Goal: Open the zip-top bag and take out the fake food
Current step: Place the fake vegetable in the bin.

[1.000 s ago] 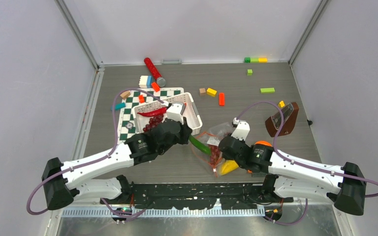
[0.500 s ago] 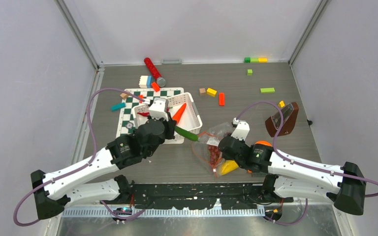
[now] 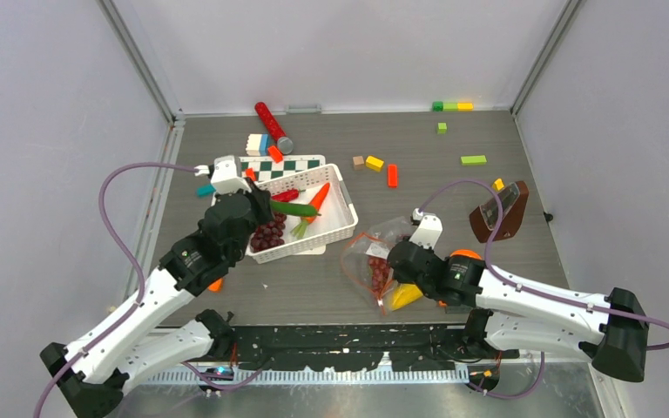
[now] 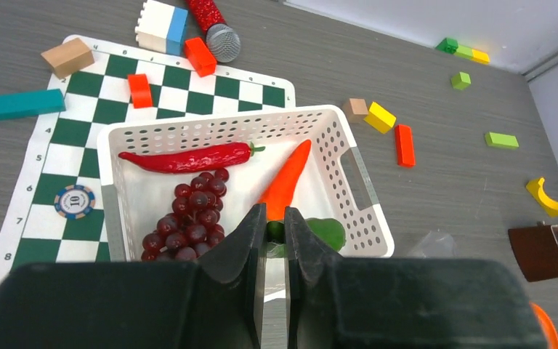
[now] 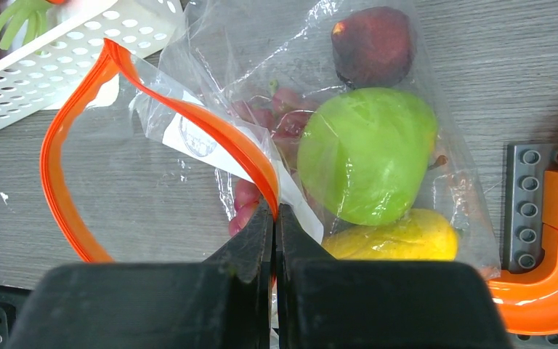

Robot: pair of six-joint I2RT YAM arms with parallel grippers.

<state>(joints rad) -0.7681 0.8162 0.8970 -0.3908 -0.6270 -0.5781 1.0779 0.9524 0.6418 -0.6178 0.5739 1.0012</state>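
The clear zip-top bag [image 3: 375, 252] lies open right of the white basket [image 3: 346, 202]. My right gripper [image 5: 275, 211] is shut on its orange zip strip [image 5: 47, 167]. Inside the bag are a green apple [image 5: 367, 153], a yellow piece [image 5: 399, 236], a dark round fruit [image 5: 373, 45] and reddish grapes [image 5: 261, 116]. My left gripper [image 4: 275, 218] is shut on the long green vegetable [image 4: 327, 233] and holds it over the basket [image 4: 363, 211]. A red chili [image 4: 185, 158], an orange carrot [image 4: 287, 178] and dark grapes [image 4: 189, 218] lie in the basket.
A chessboard mat [image 3: 266, 165] lies under and behind the basket, with coloured blocks around it and a red cylinder [image 3: 272, 126] further back. A brown holder [image 3: 498, 212] stands at the right. Orange track pieces [image 5: 552, 254] sit beside the bag.
My left gripper has carried the green vegetable from the bag's mouth to the left and back, over the basket. The right gripper has kept its hold on the zip strip.
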